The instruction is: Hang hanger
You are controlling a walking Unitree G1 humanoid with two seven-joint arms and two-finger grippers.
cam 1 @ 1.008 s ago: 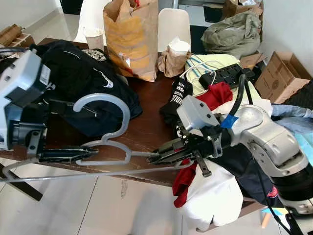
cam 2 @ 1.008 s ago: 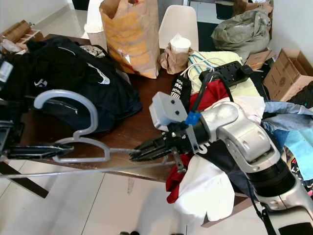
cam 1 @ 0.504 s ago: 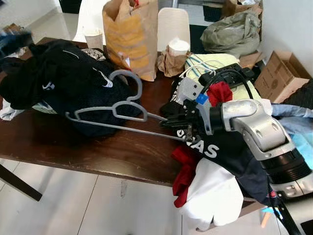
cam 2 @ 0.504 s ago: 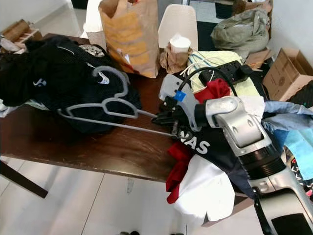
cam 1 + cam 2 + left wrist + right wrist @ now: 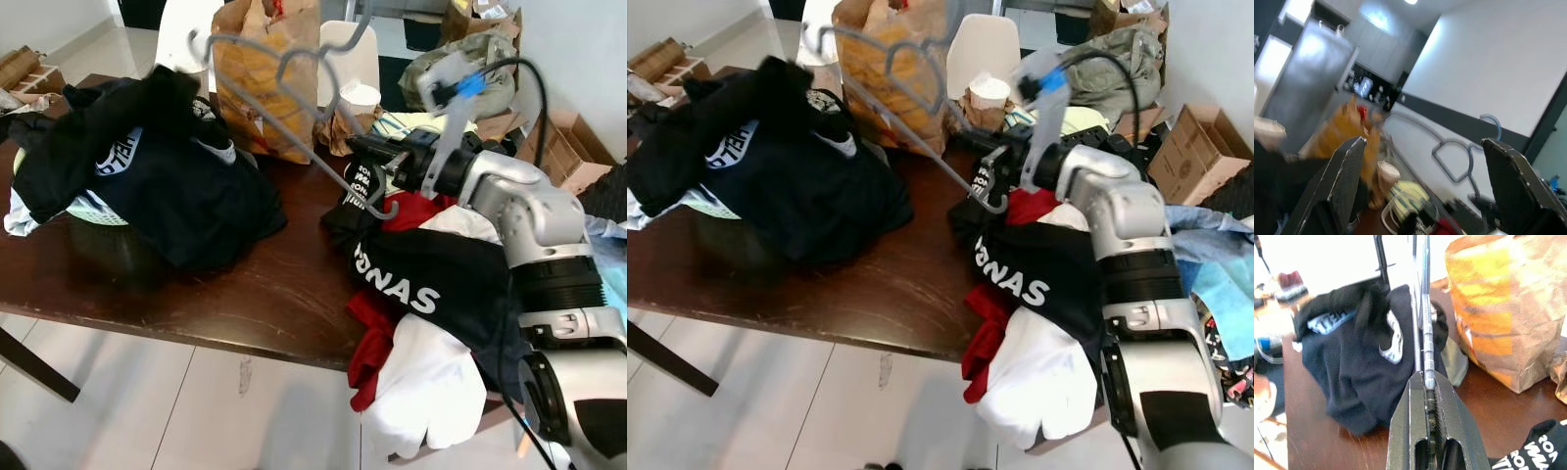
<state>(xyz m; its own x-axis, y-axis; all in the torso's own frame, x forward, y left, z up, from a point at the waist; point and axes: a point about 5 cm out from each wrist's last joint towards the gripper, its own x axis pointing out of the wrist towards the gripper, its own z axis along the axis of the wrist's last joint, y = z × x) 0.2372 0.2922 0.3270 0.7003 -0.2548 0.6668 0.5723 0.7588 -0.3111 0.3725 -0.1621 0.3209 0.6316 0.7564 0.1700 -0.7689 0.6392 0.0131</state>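
A grey plastic hanger [image 5: 294,135] is held up in the air above the dark wooden table [image 5: 196,294], tilted, with its hook high in front of the white chair. My right gripper [image 5: 366,147] is shut on one end of the hanger's upper arm; in the right wrist view that arm [image 5: 1425,323] runs straight out from between the closed fingers [image 5: 1415,431]. My left gripper [image 5: 1422,142] is open with nothing in it, its fingers [image 5: 1344,181] wide apart, and the hanger [image 5: 1454,156] appears beyond them at a distance.
A tall brown paper bag [image 5: 265,78] stands at the back of the table. To the left, dark clothes [image 5: 167,186] are heaped over a basket. At the right edge another heap, a black printed garment [image 5: 431,284] with red and white ones, hangs over. Cardboard boxes [image 5: 563,147] sit far right.
The left gripper has let go of the hanger and left the eye views. The right gripper has swung the hanger somewhat higher above the table.
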